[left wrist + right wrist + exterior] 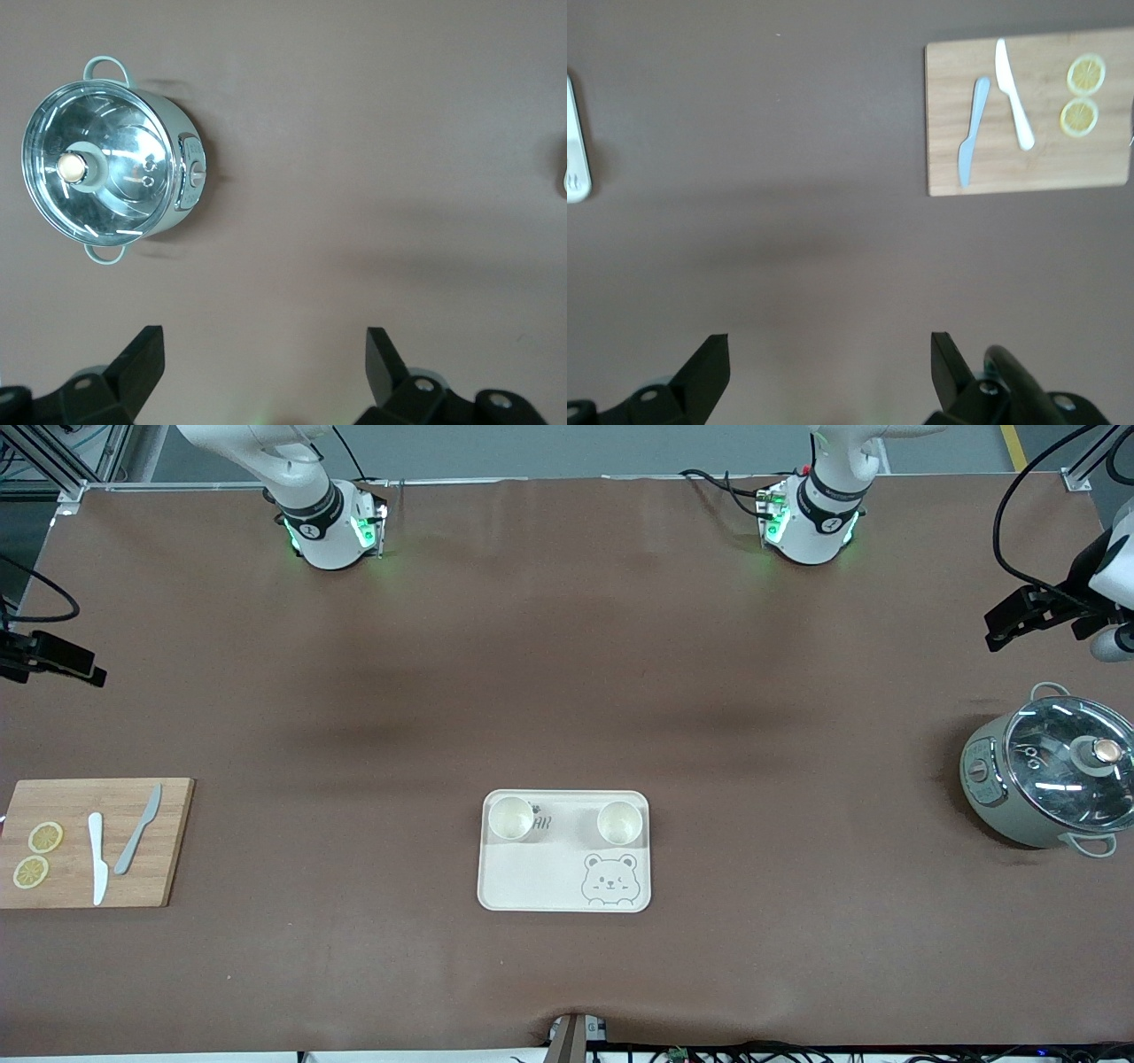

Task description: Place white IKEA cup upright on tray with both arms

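Note:
The cream tray (532,877) with the grey bear drawing lies at the table's middle, near the front camera. Two white cups stand upright on it, one (511,818) toward the right arm's end and one (618,822) toward the left arm's end. My left gripper (992,631) hangs open and empty above the table at the left arm's end, near the pot; its wrist view (266,354) shows bare table between the fingers. My right gripper (84,666) hangs open and empty at the right arm's end, over bare table (830,359). The tray's rim (574,150) shows at that view's edge.
A grey-green pot (1050,779) with a glass lid stands at the left arm's end, also in the left wrist view (111,159). A wooden cutting board (97,841) with two knives and two lemon slices lies at the right arm's end, also in the right wrist view (1028,115).

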Motion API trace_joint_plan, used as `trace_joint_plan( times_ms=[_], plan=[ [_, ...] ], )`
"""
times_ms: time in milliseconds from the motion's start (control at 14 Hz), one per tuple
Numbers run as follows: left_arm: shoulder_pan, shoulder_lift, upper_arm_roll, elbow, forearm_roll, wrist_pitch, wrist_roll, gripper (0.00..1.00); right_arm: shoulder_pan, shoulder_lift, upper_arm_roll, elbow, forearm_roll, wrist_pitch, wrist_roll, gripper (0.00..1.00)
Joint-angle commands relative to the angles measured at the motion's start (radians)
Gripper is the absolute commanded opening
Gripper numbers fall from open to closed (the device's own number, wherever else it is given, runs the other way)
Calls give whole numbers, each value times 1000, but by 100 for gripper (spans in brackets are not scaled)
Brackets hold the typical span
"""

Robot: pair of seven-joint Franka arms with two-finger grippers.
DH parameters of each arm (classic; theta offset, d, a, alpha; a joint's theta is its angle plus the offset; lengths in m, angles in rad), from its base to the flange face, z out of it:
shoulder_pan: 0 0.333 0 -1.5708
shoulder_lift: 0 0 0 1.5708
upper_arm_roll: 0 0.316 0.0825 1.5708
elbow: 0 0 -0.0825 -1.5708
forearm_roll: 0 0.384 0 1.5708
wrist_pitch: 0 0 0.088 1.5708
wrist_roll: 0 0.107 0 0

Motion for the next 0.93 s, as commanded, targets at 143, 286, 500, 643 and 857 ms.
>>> trace_joint_plan(
  times_ms=[143, 286, 500, 643, 857],
  plan=[
    [-3, -23, 5, -15, -43, -3, 29, 100, -5, -121, 16, -151, 8, 63, -90, 100],
    [-3, -24, 5, -14, -78, -3, 31, 100, -3, -122, 18, -154, 34, 74, -84, 100],
    [-12, -22, 0, -15, -108, -3, 35, 100, 9, -159, 26, -188, 37, 51, 60, 100],
    [-12, -24, -4, -15, -137, -3, 43, 100, 34, -157, 42, -180, 7, 37, 140, 100],
    [-7, -22, -15, -14, -135, -3, 70, 100, 32, -150, 46, -139, -6, 27, 126, 100]
  ],
)
